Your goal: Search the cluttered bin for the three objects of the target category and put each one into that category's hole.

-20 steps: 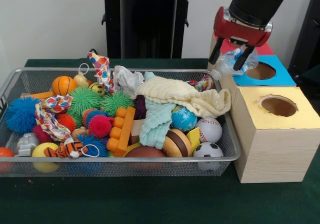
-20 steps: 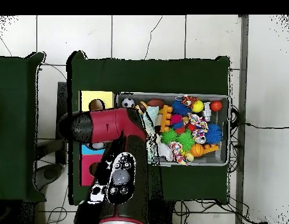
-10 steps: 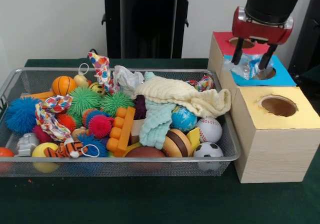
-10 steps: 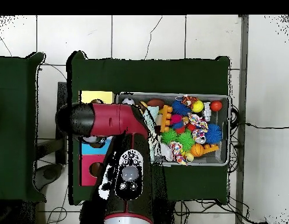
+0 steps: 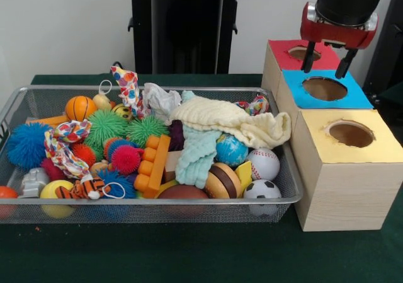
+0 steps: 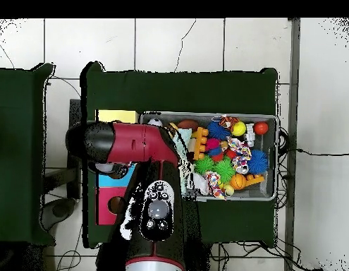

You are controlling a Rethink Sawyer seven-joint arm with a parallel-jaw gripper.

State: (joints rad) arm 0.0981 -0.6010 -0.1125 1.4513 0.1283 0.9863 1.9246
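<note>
Presently, front view: gripper (image 5: 327, 61) hangs above the blue-topped box (image 5: 350, 95), fingers spread, nothing between them | blue box's hole (image 5: 324, 88) shows no object | wire bin (image 5: 286, 188) on the desk (image 5: 189, 251) stays crowded with toys | overhead view: arm (image 6: 135, 145) covers the boxes; gripper hidden.

I noted a plain white wall (image 5: 75, 24) behind the dark green surface (image 5: 189, 258); white tiled floor (image 6: 163, 42), one tile cracked.
</note>
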